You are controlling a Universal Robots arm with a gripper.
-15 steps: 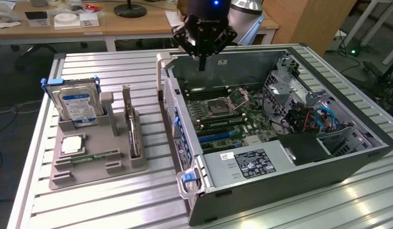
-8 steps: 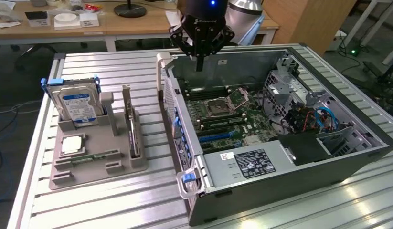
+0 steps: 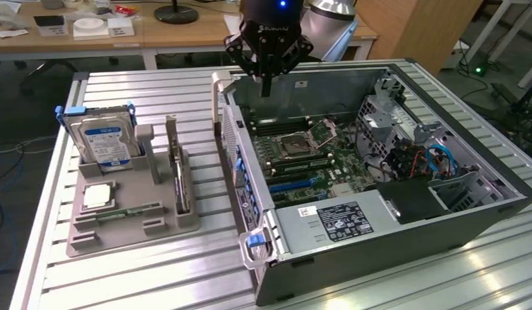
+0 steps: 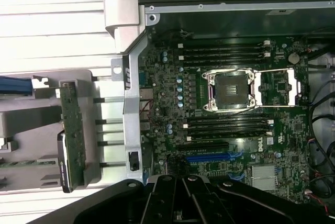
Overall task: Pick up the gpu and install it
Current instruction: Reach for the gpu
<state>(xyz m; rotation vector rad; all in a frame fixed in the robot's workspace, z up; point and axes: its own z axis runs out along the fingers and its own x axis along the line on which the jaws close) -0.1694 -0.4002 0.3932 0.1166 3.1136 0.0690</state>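
Gripper (image 3: 266, 89), fingers together, empty, above far end of computer case (image 3: 395, 248); gpu (image 3: 177, 169) on edge in grey holder (image 3: 119, 227) toward exterior view's left, long axis seemingly parallel to case side.

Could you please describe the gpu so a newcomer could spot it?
At the exterior view's left of the open black computer case sits a grey plastic tray. The gpu is the thin dark card standing on edge in it, nearest the case; the silver blue-labelled hard drive is thicker, the green memory stick sits low on its long edge.
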